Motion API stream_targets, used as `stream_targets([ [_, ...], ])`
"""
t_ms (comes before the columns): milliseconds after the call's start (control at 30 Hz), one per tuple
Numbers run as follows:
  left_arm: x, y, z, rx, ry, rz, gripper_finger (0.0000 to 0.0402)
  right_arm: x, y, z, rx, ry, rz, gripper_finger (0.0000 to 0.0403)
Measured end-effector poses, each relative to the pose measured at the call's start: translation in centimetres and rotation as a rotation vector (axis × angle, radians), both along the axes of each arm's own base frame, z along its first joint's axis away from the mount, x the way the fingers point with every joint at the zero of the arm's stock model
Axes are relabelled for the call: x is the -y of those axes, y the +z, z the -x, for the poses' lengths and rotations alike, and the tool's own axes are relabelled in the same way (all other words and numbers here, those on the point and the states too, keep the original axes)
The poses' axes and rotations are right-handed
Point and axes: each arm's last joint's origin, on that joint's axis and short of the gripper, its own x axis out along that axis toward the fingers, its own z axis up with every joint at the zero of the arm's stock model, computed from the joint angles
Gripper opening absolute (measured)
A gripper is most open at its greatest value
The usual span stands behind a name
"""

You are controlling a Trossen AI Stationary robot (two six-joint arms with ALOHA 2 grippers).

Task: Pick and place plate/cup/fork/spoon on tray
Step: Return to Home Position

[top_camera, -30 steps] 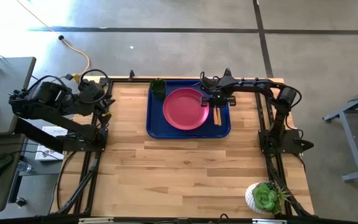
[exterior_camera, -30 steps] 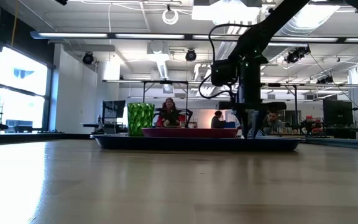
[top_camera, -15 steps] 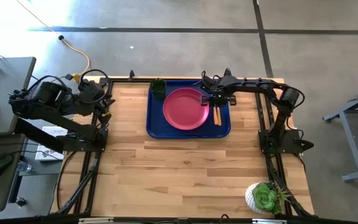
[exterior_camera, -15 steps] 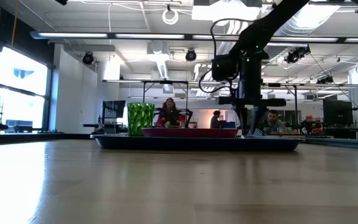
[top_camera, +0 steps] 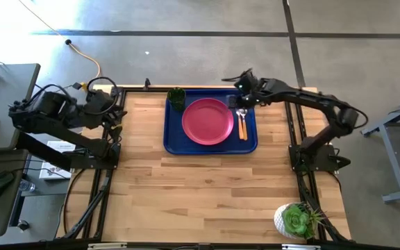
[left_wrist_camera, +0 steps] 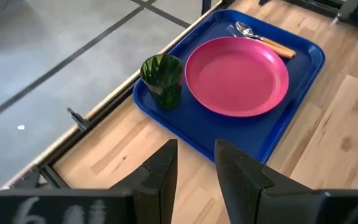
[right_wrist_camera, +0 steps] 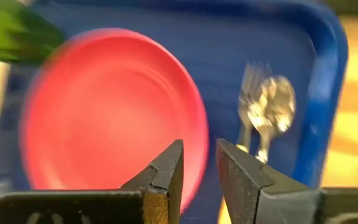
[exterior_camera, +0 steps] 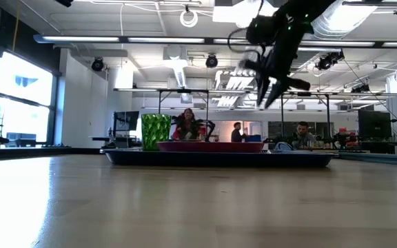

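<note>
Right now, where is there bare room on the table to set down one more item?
Widest: bare table between the tray and the succulent. Also a wood strip between the tray and the left gripper, parked at the left edge. On the tray, only a blue patch beside the plate, below the cup. Crowded: the fork and spoon side, right gripper above.

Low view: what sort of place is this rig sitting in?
Most likely an open-plan robotics lab or workshop. Exposed ceiling pipework runs overhead, a person sits among desks with a monitor beyond the table, and the high view shows a bare concrete floor around it.
</note>
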Motion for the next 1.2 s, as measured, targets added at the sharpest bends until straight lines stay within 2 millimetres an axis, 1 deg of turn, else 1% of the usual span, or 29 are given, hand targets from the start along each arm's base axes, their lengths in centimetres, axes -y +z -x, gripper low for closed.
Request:
stream_targets([
  [200, -0.1, -3.0, 0.6, 0.082, 0.020, 0.037, 0.0099, -1.1, 4.2, 0.6, 0.177, 0.112, 0.196, 0.0087],
  [367, 0.1, -5.7, 0.0, 0.169, -0.073, 0.052, 0.0099, -2.0, 7.0, 0.9, 0.315, 0.203, 0.329, 0.0087],
  [500, 0.3, -7.7, -0.4, 0.244, -0.143, 0.062, 0.0099, -2.7, 8.7, 0.7, 0.413, 0.256, 0.422, 0.0087],
  [667, 0.6, -9.9, -0.7, 0.336, -0.240, 0.078, 0.0099, -4.0, 9.7, -0.2, 0.509, 0.310, 0.481, 0.0087],
  [867, 1.0, -12.2, -0.9, 0.448, -0.404, 0.082, 0.0099, -6.5, 11.0, -1.8, 0.671, 0.369, 0.517, 0.0087],
  [1067, 1.1, -14.4, -0.3, 0.528, -0.506, 0.072, 0.0099, -8.8, 12.2, -2.7, 0.817, 0.414, 0.530, 0.0087],
  [1200, 1.1, -15.9, 0.4, 0.548, -0.555, 0.062, 0.0099, -10.2, 12.7, -3.1, 0.880, 0.430, 0.526, 0.0087],
])
